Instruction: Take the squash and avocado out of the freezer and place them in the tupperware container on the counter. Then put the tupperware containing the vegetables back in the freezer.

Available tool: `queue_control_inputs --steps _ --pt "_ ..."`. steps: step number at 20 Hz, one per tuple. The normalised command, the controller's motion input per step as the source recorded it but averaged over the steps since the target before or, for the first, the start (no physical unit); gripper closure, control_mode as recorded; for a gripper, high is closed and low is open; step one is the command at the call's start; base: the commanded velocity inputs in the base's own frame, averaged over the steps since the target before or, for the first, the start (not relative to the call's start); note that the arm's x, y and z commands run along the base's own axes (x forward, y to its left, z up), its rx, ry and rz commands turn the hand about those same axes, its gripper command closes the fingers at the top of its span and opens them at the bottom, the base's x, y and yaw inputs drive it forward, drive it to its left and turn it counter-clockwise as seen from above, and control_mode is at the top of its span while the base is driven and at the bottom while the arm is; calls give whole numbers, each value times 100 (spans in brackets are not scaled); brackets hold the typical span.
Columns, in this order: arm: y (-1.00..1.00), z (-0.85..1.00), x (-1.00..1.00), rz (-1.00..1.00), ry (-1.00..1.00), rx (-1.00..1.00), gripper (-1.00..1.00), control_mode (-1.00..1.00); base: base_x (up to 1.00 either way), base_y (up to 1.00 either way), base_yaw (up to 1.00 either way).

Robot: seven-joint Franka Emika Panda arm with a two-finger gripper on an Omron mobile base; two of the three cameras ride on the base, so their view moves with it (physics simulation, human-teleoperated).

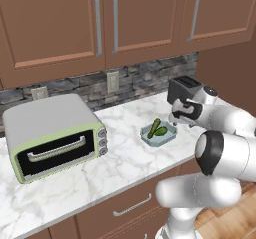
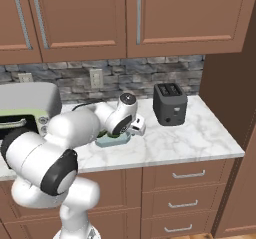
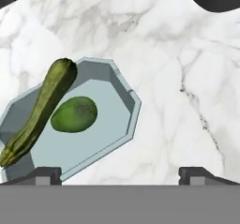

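Note:
The pale blue-grey tupperware container sits on the white marble counter. Inside it lie the long dark-green squash, slanted with its ends over the rim, and the brighter green avocado beside it. My gripper hovers open above the counter, just off the tray's side, with nothing between its fingertips. In the left base view the tupperware container holds the squash and avocado, left of my gripper. The arm hides part of the container in the right base view. The freezer is out of view.
A green-trimmed toaster oven stands at the counter's left. A black toaster sits close behind my hand, also seen as the toaster. Wooden cabinets hang overhead, and drawers run below the counter edge.

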Motion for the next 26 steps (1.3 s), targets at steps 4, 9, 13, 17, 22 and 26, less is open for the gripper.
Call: queue_control_inputs --steps 4,9,13,17,22,26 --pt "0 -19 26 8 9 0 -100 -100 0 0 0" --pt "0 -25 21 7 10 0 -100 -100 0 0 0" --pt "0 -25 7 5 5 0 -100 -100 0 0 0" --pt "0 -20 2 5 0 0 -100 -100 0 0 0" --pt "-3 -25 17 4 0 0 -100 -100 0 0 0" --pt "0 -25 26 3 1 0 -100 -100 0 0 0"
